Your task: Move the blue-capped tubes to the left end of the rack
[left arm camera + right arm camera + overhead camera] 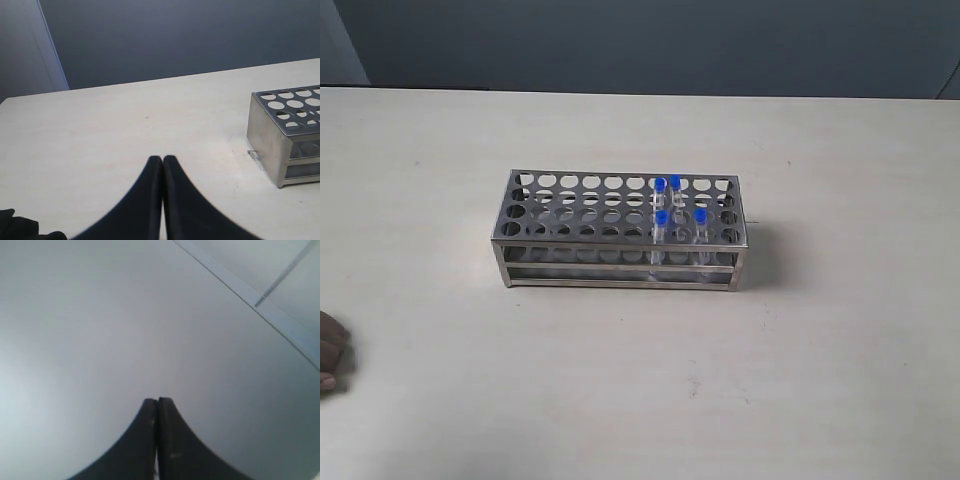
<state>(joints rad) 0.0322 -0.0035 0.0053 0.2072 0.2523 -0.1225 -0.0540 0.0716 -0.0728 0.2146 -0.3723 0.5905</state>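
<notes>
The shiny steel rack [580, 210] stands in the middle of the pale table in the exterior view. Several blue-capped tubes [662, 218] stand upright in holes near its right end, in two rows. The rack's holes at the left end are empty. One end of the rack [272, 137] shows in the left wrist view, off to the side of my left gripper [162, 158], which is shut on nothing above the bare table. My right gripper [157, 400] is shut too, with only a grey surface in front of it. No tubes show in either wrist view.
A dark rounded shape [332, 352] pokes in at the exterior view's left edge; I cannot tell what it is. The table [800, 380] spreads widely round the rack. A dark wall [640, 40] runs behind the table's far edge.
</notes>
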